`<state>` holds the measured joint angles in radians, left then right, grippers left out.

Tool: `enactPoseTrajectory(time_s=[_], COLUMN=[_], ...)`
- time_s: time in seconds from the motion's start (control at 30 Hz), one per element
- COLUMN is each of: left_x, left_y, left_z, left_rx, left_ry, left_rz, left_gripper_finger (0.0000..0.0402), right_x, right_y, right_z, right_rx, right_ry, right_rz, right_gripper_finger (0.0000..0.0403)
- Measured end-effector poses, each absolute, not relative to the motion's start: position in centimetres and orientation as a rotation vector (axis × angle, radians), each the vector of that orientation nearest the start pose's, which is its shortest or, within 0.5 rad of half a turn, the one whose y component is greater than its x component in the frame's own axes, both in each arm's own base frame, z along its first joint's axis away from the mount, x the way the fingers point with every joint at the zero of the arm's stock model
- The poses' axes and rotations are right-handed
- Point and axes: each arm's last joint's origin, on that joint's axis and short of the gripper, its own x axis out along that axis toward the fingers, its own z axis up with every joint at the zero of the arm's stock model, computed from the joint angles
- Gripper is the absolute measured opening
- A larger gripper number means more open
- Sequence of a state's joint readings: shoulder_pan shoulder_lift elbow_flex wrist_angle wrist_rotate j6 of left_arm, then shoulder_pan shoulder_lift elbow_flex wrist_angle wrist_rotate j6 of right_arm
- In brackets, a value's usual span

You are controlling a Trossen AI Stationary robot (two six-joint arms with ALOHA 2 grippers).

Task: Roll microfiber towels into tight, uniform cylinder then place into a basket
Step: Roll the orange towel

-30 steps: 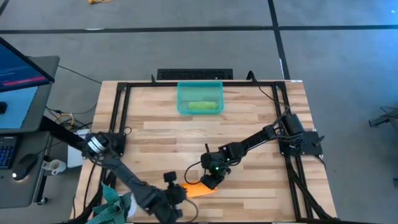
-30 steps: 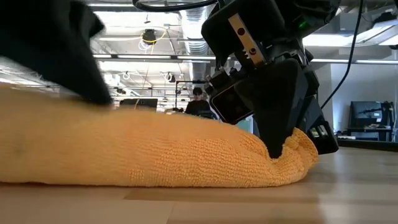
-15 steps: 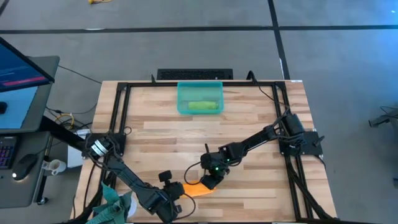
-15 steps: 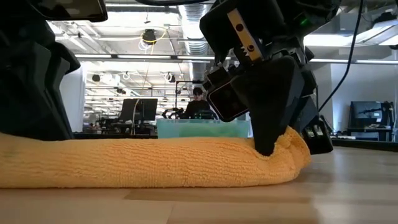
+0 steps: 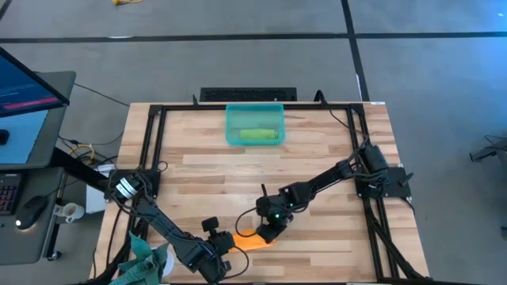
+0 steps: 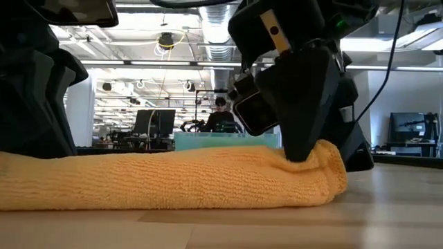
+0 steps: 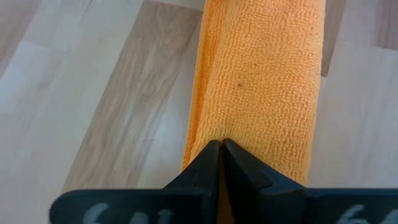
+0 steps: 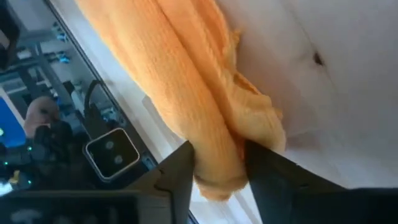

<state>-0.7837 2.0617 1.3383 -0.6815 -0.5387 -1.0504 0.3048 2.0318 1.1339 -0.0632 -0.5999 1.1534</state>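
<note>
The orange towel (image 5: 252,240) lies as a long roll on the wooden table near its front edge, its underside on the wood (image 6: 173,181). My left gripper (image 5: 225,241) is shut at the roll's left end. My right gripper (image 5: 268,235) stands open astride the roll's right end (image 6: 325,162), pointing down. The lime green towel (image 5: 258,135) lies rolled inside the teal basket (image 5: 234,119) at the far middle of the table. My left gripper has its shut fingertips (image 7: 211,155) on the top of the roll's left end (image 7: 249,134), lying along the roll. How much cloth is caught between them is hidden by the fingers. The roll lies flat on the table. My right gripper comes from above with one finger (image 8: 177,177) on each side of the roll's right end (image 8: 217,155). The cloth fills the gap and touches both inner faces. That end rests on the table, puffed up rather than dented.
A darker teal cloth (image 5: 144,257) hangs at the table's near left corner. Black frame rails (image 5: 155,150) run along the left, right and far edges. The basket (image 6: 225,141) shows beyond the roll, with a person (image 6: 220,114) far back in the room.
The roll's left part, raised in a hump a second ago, has come down flat on the table, with my left gripper lowering with it. The roll's right end, dented in by my right gripper's finger before, now stands fuller and rounder.
</note>
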Motion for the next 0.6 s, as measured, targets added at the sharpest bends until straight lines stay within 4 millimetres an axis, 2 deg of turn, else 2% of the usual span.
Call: enactPoseTrajectory(time_s=[0.1,0.23,0.4,0.5,0.6], left_x=[28.2,28.1,28.1,28.1,28.1], left_y=[-26.0,-26.0,-26.0,-26.0,-26.0], left_z=[12.8,12.8,12.7,12.7,12.7], left_rx=[-0.084,-0.087,-0.102,-0.104,-0.103], left_ry=[1.029,1.031,1.029,1.029,1.029], left_rz=[0.37,0.37,0.378,0.379,0.379], left_gripper_finger=[0.0015,0.0015,0.0015,0.0015,0.0015], right_x=[36.5,35.6,33.5,32.3,31.6], right_y=[13.0,12.6,12.5,14.4,17.3], right_z=[12.0,14.4,18.8,21.2,22.0], right_rx=[1.073,0.962,0.727,0.529,0.366], right_ry=[1.341,1.306,1.182,1.023,0.862], right_rz=[0.215,0.215,0.179,0.211,0.232], right_gripper_finger=[0.0183,0.0199,0.0205,0.0202,0.0198])
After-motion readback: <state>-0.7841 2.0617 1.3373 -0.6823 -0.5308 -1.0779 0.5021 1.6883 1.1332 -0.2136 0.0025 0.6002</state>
